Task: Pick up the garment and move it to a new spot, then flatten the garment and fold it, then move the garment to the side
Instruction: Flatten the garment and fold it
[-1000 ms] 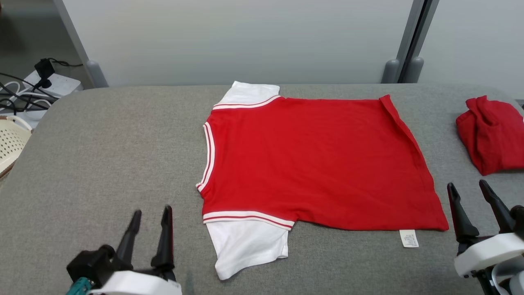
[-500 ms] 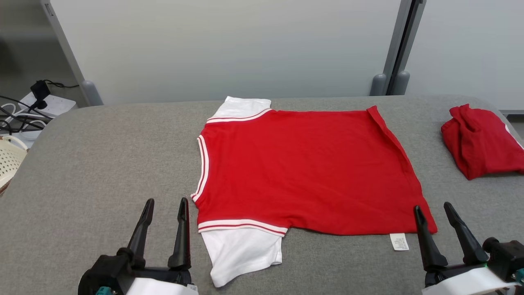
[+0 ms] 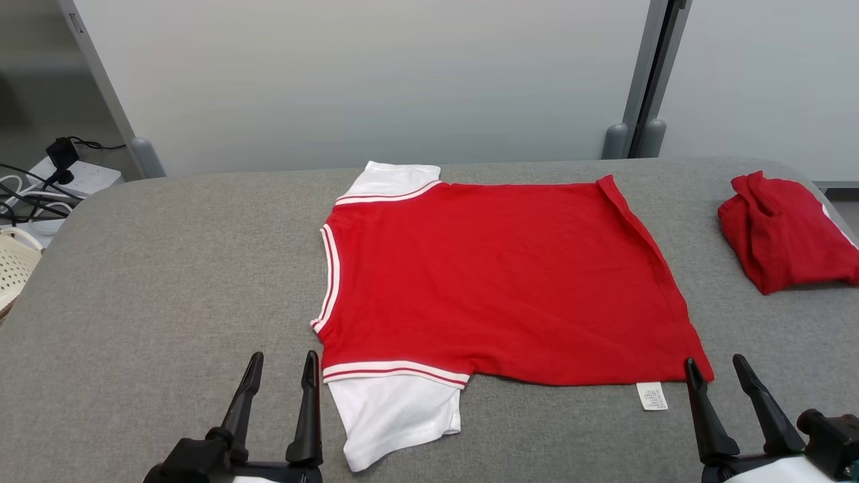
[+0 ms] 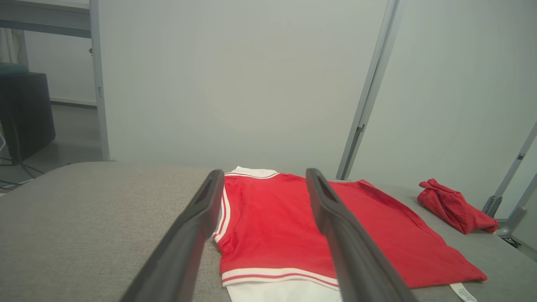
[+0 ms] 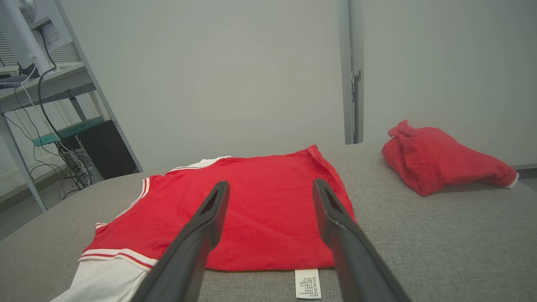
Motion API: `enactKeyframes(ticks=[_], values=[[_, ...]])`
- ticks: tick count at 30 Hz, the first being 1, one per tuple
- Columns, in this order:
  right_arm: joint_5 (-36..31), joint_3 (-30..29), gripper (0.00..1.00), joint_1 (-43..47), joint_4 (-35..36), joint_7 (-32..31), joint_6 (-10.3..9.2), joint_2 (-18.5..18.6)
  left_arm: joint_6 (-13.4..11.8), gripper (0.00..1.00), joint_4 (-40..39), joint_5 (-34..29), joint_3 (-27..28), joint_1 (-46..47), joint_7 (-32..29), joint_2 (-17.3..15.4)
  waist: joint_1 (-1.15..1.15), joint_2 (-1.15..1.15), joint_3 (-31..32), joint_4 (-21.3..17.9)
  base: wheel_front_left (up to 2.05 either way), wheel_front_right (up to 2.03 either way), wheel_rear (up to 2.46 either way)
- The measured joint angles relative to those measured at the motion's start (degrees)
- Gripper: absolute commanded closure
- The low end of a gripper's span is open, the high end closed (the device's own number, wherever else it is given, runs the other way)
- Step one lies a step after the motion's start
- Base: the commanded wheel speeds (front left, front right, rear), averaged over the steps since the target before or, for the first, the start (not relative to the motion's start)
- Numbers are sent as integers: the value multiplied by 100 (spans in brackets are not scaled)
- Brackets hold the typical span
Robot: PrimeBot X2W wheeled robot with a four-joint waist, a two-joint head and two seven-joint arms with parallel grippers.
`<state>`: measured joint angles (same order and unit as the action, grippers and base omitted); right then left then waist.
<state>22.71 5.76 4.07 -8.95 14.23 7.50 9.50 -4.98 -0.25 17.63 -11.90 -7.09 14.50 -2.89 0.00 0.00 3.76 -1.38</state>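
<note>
Wide open and empty, the left gripper and the right gripper are held well above the grey table, two fingers each, all four pointing away from the robot

One red shirt lies flat on the table between and ahead of the two grippers, neckline toward the left gripper, hem toward the right one. It has two white sleeves with red-and-white striped bands: one lies just right of the left gripper's right finger, the other is at the shirt's far edge, well ahead of that gripper. One white label sticks out from under the near hem corner, just left of the right gripper

In the head view the right gripper's left fingertip overlaps that hem corner; it does not touch the cloth. The left gripper is over bare table, apart from the shirt

One crumpled red bundle sits ahead and to the right of the right gripper, well apart from the shirt

Far left of the left gripper, off the table, are one pale basket and one power strip with cables
</note>
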Motion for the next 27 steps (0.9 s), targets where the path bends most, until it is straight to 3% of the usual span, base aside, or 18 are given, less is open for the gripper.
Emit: enactKeyframes(ticks=[16, 21, 27], values=[[3, -5, 0, -1, 1, 0, 0, -11, -2, 0, 283, 2, -123, 0, 0, -2, 0, 0, -67, 51, 0, 0, 0], [12, -4, 0, -5, 2, 0, 0, -11, 47, 0, 1278, 165, -492, 5, 0, -3, 0, 0, -106, 51, 0, 0, 0], [48, 38, 0, -51, 5, 0, 0, -4, 90, 0, 2357, 1000, -1013, 185, -326, -7, 0, 0, -178, 32, 0, 0, 0]])
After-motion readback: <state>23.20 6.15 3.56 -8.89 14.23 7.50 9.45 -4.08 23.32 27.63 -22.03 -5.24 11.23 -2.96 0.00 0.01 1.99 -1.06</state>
